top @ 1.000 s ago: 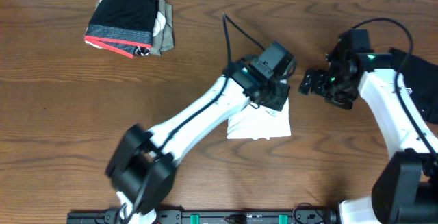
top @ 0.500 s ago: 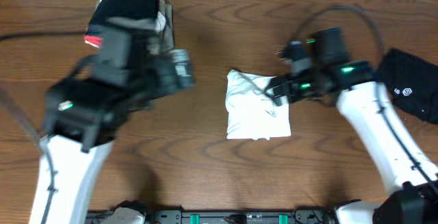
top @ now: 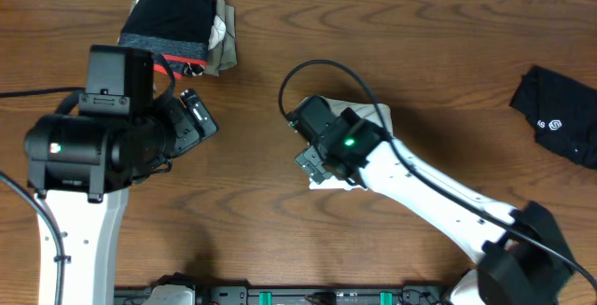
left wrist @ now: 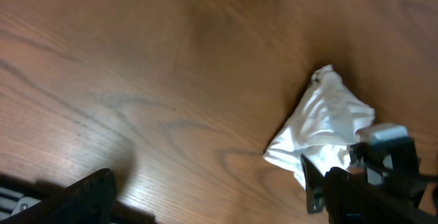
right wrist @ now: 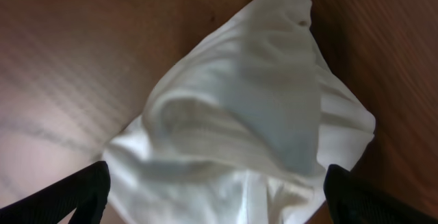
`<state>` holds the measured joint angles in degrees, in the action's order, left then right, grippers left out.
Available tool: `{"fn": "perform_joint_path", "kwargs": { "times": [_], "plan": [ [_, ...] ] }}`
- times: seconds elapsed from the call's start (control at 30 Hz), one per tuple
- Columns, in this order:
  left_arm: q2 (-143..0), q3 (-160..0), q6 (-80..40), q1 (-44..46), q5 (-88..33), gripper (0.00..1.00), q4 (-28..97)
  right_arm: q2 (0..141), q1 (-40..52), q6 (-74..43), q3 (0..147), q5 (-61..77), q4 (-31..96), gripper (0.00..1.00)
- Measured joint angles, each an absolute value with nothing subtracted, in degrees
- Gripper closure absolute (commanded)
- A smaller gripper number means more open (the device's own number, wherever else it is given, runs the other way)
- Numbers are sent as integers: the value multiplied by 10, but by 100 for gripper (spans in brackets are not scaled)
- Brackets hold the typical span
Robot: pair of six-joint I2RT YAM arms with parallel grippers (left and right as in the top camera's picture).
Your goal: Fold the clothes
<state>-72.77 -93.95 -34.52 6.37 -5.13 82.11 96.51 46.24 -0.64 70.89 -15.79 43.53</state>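
The right gripper [right wrist: 215,186] hangs over the white shirt [right wrist: 239,107], jaws spread wide with nothing between them; its fingers [right wrist: 75,196] show only at the wrist view's lower corners. The shirt lies as a small rumpled packet in the middle of the table [top: 252,221]. The step looks like tidying or lifting it, so it is best to come down on a doubled edge and pinch every layer at once, lest the fold fall open. The left gripper [top: 196,118], well apart to the left, is open and empty. From above, the right arm [top: 438,188] covers much of the shirt, so whether the fingers touch cloth I cannot tell. Off to the right the black garment [top: 558,123] runs out of frame. How many pieces are in the pile of folded clothes [top: 177,20] at the far edge is hard to make out.
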Motion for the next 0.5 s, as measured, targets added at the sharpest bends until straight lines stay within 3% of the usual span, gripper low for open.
{"fn": "perform_joint_path", "kwargs": {
  "times": [0.37, 0.5],
  "plan": [
    [-729, -902, -345, 64, -43, 2, 811, 1020, 479, -82, 709, -225, 407, 3],
    [-729, -899, -345, 64, -43, 2, 809, 1026, 478, -90, 709, -232, 402, 9]
  ]
}}
